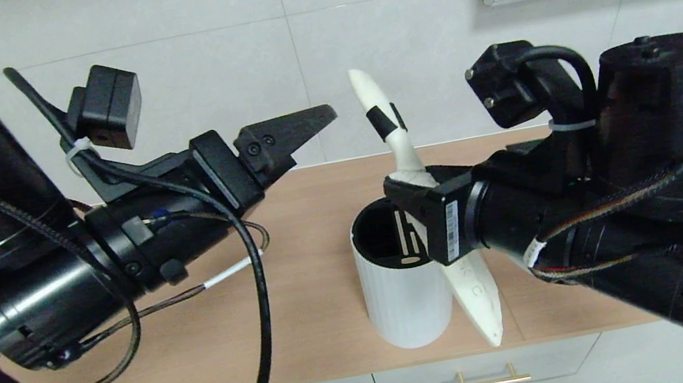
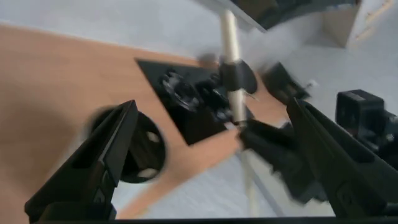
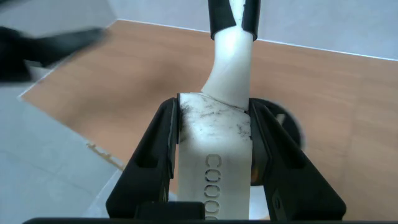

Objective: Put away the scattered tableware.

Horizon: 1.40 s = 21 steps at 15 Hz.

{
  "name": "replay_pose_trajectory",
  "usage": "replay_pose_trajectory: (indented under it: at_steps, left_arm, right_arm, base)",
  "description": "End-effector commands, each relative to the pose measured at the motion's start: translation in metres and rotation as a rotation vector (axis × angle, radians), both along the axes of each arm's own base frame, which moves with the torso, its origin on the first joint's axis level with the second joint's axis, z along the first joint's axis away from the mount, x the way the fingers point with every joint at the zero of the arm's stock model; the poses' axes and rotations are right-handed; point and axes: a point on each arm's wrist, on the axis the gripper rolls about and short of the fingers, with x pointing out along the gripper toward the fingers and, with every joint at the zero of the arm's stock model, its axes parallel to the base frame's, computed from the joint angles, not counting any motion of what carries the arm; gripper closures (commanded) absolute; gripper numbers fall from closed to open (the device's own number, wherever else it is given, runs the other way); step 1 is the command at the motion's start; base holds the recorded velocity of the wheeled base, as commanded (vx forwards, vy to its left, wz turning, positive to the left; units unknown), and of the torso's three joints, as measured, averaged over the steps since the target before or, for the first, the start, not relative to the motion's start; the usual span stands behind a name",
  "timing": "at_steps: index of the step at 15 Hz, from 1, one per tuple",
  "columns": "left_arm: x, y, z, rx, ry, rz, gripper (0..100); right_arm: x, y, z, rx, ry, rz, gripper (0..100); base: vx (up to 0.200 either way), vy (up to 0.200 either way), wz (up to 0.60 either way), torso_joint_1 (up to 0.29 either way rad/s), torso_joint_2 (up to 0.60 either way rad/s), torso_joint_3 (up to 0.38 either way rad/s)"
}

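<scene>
The right pincer (image 3: 214, 137) pinches a white plastic paddle with a black-banded handle (image 1: 479, 300), held aslant near a white ribbed cylindrical holder (image 1: 404, 305) on the light wooden bench (image 1: 320, 318), while the left pincer (image 2: 208, 115) hangs spread, empty.

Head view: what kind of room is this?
Probably a kitchen: a wooden countertop against a white tiled wall, drawers with brass handles below, and a white utensil holder on top.
</scene>
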Motion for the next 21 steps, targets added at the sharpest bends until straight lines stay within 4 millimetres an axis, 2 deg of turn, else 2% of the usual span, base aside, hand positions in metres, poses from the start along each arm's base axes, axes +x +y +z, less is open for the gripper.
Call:
replay_pose_trajectory:
  at_steps: [1, 4, 8, 19, 20, 21]
  left_arm:
    - [0.000, -0.014, -0.005, 0.009, 0.016, -0.029, 0]
    - [0.001, -0.026, -0.011, 0.010, -0.008, -0.056, 0]
    - [0.014, -0.040, -0.030, 0.065, -0.043, 0.028, 0]
    - [0.012, -0.044, -0.031, 0.066, -0.039, 0.017, 0]
    - [0.013, -0.044, -0.031, 0.067, -0.038, 0.019, 100]
    - [0.013, -0.044, -0.031, 0.067, -0.038, 0.019, 100]
  right_arm:
    - [-0.007, 0.008, -0.007, -0.019, 0.013, 0.034, 100]
    - [-0.011, 0.016, -0.013, -0.026, 0.025, 0.056, 100]
    - [-0.016, 0.022, -0.017, -0.034, 0.029, 0.068, 100]
    - [-0.019, 0.025, -0.020, -0.038, 0.036, 0.074, 100]
    - [-0.020, 0.024, -0.021, -0.038, 0.036, 0.074, 100]
    - [-0.020, 0.024, -0.021, -0.038, 0.036, 0.074, 100]
  base:
    - [0.000, 0.000, 0.00, 0.000, 0.00, 0.000]
    - [0.000, 0.000, 0.00, 0.000, 0.00, 0.000]
    - [0.000, 0.000, 0.00, 0.000, 0.00, 0.000]
    - [0.000, 0.000, 0.00, 0.000, 0.00, 0.000]
    - [0.000, 0.000, 0.00, 0.000, 0.00, 0.000]
    - [0.000, 0.000, 0.00, 0.000, 0.00, 0.000]
